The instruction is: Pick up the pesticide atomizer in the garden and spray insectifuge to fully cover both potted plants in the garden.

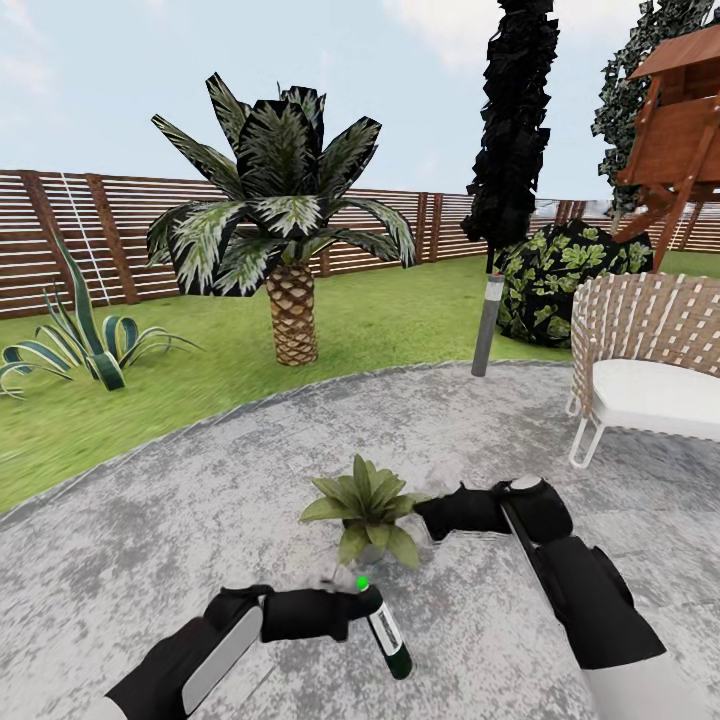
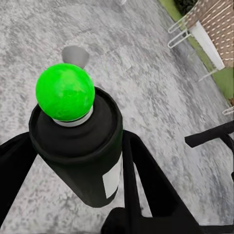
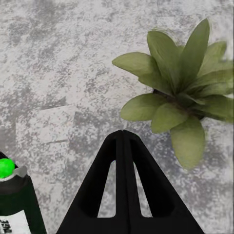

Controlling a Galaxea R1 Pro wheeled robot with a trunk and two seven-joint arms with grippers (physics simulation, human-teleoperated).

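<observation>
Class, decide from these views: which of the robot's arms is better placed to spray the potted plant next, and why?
Left. Its gripper already holds the pesticide atomizer, close to the potted plant. The right gripper is shut with nothing between its fingers.

**Atomizer held beside one potted plant**

The atomizer (image 1: 388, 632) is a dark green bottle with a white label band and a bright green spray head. It is off the paving, tilted with its head up toward the plant and its base slanting down and away, clamped near its top between the fingers of the left gripper (image 1: 345, 607). One potted plant (image 1: 366, 507), a low rosette of broad pointed leaves, stands upright on the grey paving just beyond it.
</observation>
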